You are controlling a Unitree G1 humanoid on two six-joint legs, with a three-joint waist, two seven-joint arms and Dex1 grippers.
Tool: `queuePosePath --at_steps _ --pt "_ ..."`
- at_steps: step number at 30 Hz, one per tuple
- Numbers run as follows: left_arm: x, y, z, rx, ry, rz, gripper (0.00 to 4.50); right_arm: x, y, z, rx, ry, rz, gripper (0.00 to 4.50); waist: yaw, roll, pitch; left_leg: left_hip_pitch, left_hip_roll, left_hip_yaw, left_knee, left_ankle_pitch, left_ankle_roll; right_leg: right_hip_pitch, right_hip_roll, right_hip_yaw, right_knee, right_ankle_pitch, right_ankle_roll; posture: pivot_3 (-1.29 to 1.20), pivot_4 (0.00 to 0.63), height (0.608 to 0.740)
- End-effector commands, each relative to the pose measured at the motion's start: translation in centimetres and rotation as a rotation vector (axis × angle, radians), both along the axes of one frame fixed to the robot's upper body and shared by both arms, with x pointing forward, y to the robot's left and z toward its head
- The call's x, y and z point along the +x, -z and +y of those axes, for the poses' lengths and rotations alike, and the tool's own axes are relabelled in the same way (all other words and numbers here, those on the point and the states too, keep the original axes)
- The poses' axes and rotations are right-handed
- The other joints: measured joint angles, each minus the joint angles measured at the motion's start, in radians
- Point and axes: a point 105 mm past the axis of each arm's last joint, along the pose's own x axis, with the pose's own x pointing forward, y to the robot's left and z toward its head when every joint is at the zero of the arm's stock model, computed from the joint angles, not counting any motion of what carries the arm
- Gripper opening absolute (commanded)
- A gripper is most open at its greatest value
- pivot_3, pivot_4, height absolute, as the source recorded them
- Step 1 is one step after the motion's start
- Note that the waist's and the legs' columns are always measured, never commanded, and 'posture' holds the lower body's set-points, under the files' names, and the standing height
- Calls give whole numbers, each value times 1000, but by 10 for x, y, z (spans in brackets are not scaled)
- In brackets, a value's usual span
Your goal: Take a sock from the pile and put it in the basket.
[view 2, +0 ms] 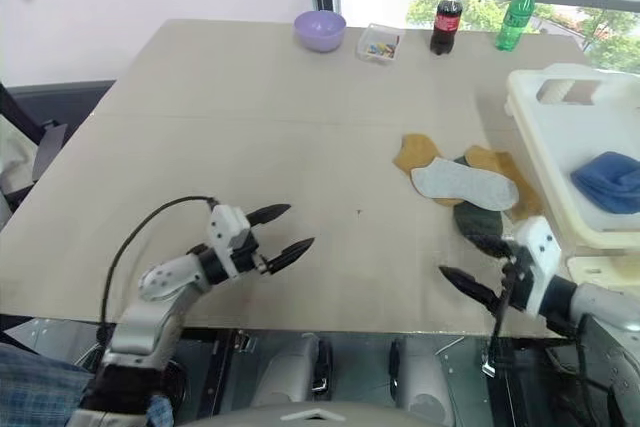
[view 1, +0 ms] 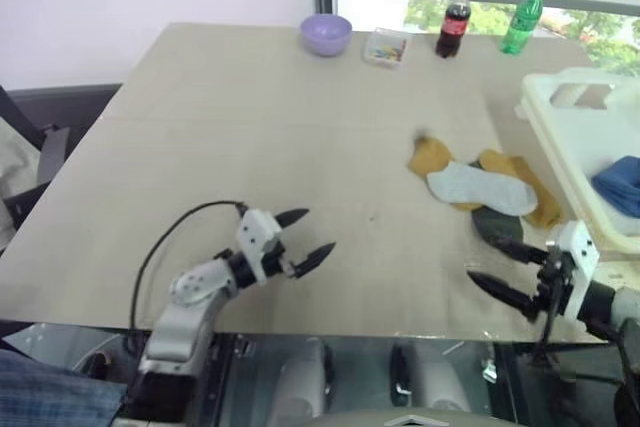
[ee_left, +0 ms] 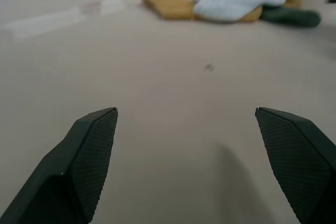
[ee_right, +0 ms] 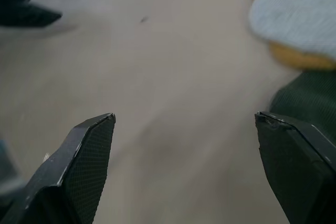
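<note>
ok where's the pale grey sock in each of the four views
Left eye view: pale grey sock right of centre, lying over the mustard socks, left of the basket.
Right eye view, same spot, right of centre.
Left wrist view, near the upper edge, beyond the open left gripper.
Right wrist view, upper right corner, past the open right gripper.
Shared landmark: the dark green sock beside it.

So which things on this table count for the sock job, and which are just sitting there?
Part of the job:
- pile of socks
- basket, a blue sock already inside
- left gripper and right gripper, both open and empty

Just lying about:
- lilac bowl
- small clear box
- cola bottle
- green bottle
</note>
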Motion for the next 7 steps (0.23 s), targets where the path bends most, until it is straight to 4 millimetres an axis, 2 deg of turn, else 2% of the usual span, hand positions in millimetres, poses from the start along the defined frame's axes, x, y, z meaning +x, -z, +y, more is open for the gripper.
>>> queuePosePath --at_steps 1,7 --pt "-6 -13 10 22 -31 -55 4500 -4 2 -12 -52 -46 -53 4347 1 0 0 3 0 0 0 0 0 3 0 0 0 0 0 0 150 736" --pt "-13 -11 24 48 -77 -45 4500 -15 16 -30 -78 -5 -39 4347 2 0 0 6 0 0 0 -2 -3 5 -2 0 0 0 0 0 150 736"
